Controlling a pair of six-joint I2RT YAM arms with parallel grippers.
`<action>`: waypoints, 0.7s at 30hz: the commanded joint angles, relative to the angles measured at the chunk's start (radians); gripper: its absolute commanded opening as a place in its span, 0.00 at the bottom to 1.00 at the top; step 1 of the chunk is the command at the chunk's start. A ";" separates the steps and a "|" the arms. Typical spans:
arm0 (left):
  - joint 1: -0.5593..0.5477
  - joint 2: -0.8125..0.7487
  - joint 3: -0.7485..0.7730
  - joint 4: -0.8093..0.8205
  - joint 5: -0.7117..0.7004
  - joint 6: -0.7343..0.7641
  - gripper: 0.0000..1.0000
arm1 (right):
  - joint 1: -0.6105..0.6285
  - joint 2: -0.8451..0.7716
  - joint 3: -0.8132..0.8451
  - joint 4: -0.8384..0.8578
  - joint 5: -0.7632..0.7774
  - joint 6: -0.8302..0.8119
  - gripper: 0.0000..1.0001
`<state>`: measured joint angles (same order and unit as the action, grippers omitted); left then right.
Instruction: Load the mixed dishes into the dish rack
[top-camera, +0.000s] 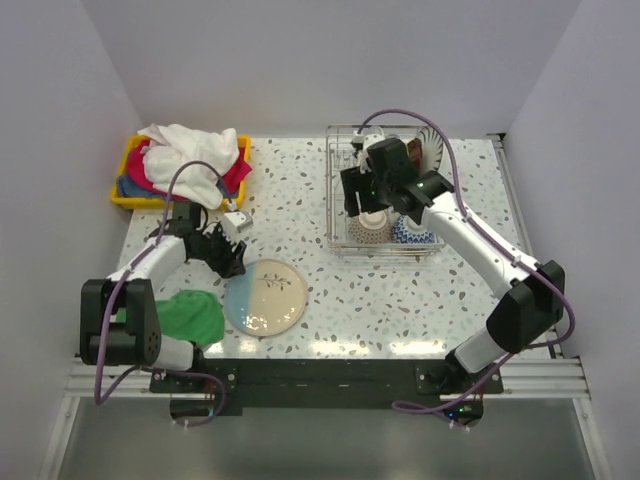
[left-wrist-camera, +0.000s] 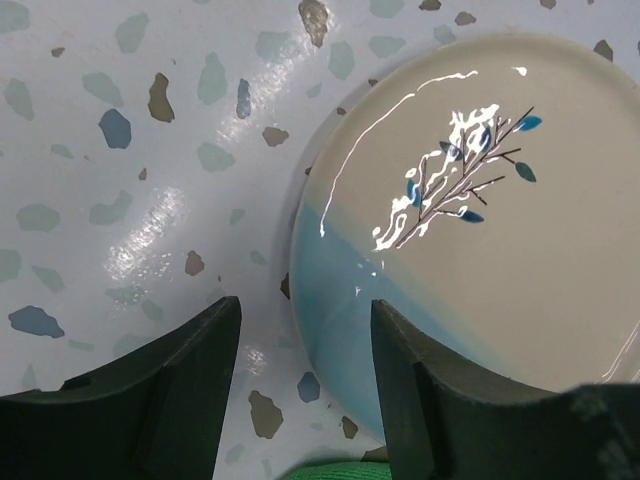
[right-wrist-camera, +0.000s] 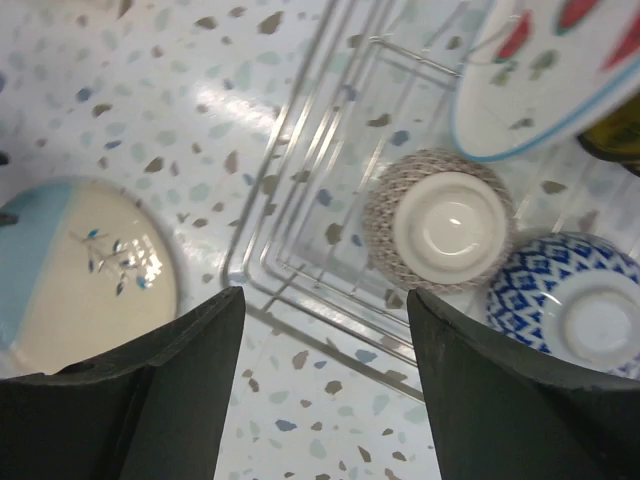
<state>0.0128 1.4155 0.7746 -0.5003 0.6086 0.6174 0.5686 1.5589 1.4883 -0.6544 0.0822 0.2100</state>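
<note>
A cream and light-blue plate (top-camera: 265, 295) with a twig motif lies flat on the table in front of the left arm. My left gripper (top-camera: 232, 262) is open, and the plate's left rim (left-wrist-camera: 330, 330) lies between its fingers (left-wrist-camera: 190, 400). The dish rack (top-camera: 338, 195) stands at the back right. In it, upside down, are a brown-red patterned bowl (right-wrist-camera: 440, 225) and a blue-white bowl (right-wrist-camera: 530, 280), with a red-petalled plate (right-wrist-camera: 560, 70) leaning behind them. A striped plate (top-camera: 434, 155) stands at the rack's rear. My right gripper (right-wrist-camera: 325, 320) hangs open and empty above the rack's front left corner (right-wrist-camera: 262, 270).
A green cloth (top-camera: 190, 315) lies bunched at the near left, right beside the plate and my left arm. A yellow bin (top-camera: 130, 190) heaped with cloths sits at the back left. White walls close in the table on three sides.
</note>
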 joint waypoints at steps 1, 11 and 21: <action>-0.001 0.042 -0.020 0.016 -0.021 0.068 0.58 | 0.068 -0.051 -0.032 0.107 -0.298 -0.115 0.73; -0.001 0.197 0.034 -0.099 -0.007 0.165 0.16 | 0.169 0.081 -0.054 0.200 -0.491 -0.170 0.76; 0.019 0.145 0.031 -0.116 0.037 0.220 0.00 | 0.197 0.371 0.093 0.134 -0.723 -0.336 0.77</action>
<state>0.0223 1.5955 0.8268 -0.5724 0.6621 0.7128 0.7567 1.8877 1.4940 -0.4919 -0.5022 -0.0284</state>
